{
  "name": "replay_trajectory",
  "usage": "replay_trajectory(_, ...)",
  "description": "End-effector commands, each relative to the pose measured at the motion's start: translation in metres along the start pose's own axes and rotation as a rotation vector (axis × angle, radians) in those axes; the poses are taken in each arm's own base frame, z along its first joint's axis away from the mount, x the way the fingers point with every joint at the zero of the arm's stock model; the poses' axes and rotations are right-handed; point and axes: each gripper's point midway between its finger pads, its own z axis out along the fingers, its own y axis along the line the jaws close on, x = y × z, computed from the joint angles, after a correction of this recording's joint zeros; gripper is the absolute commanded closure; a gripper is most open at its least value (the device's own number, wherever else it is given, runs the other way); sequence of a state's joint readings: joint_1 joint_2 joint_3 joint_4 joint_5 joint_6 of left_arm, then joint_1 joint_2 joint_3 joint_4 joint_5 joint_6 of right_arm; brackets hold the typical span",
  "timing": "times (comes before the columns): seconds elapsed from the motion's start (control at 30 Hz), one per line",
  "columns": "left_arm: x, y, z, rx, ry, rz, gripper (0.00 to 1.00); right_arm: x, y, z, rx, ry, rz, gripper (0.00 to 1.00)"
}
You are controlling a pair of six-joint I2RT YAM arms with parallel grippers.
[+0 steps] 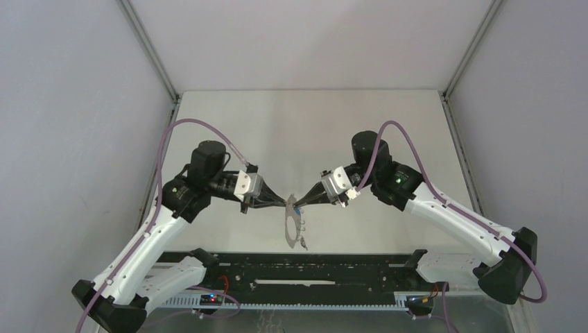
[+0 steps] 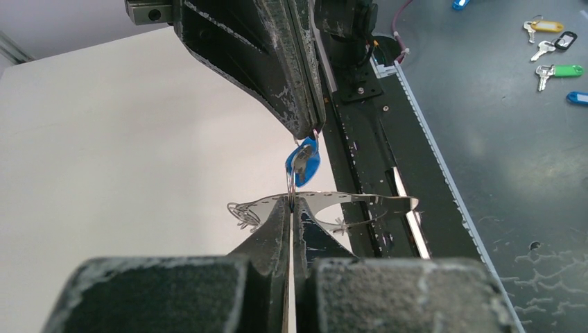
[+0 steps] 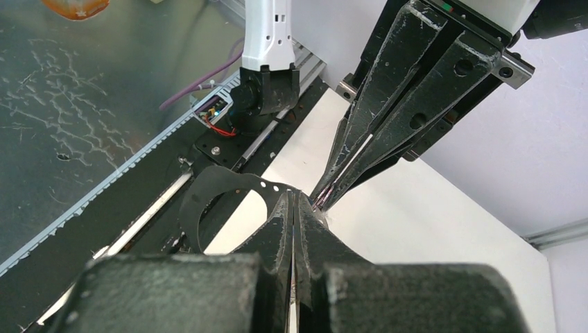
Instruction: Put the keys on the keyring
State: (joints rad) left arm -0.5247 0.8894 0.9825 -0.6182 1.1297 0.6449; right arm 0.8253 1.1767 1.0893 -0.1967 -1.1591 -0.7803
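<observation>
**Blue key at the keyring's edge, both grippers pinched tip to tip**

The right gripper point(image 2: 310, 133) is closed on the thin wire loop that carries the blue-headed key point(image 2: 307, 165). The key dangles just below its tips, with its long axis pointing down at the left gripper point(image 2: 291, 208). The left gripper's fingers are clamped on the perforated edge of the keyring point(image 2: 347, 199).

The key's wire loop runs down to that pinch, so key and keyring look to be touching or nearly so. I cannot tell whether the loop passes through a hole.

The rest of the keyring hangs from the pinch toward the arm bases, held off the table point(image 1: 312, 125). Both arms reach inward with forearms angled to the centre and fingers almost nose to nose. The right arm holds the key, so the threading move is likely its own.
</observation>
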Motion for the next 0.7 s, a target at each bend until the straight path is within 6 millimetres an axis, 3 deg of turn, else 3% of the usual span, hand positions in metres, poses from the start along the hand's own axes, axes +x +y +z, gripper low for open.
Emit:
replay_trajectory(0.0,-0.0297,0.0025,-0.0021,0.005,-0.056,0.064,1.00,-0.0177,-0.0130,-0.0001,0.019,-0.023,-0.078,1.00)
replay_trajectory(0.67,-0.0268,-0.0001,-0.0019,0.011,-0.053,0.060,1.00,-0.0100,-0.0224,-0.0082,0.059,0.004,-0.065,1.00)
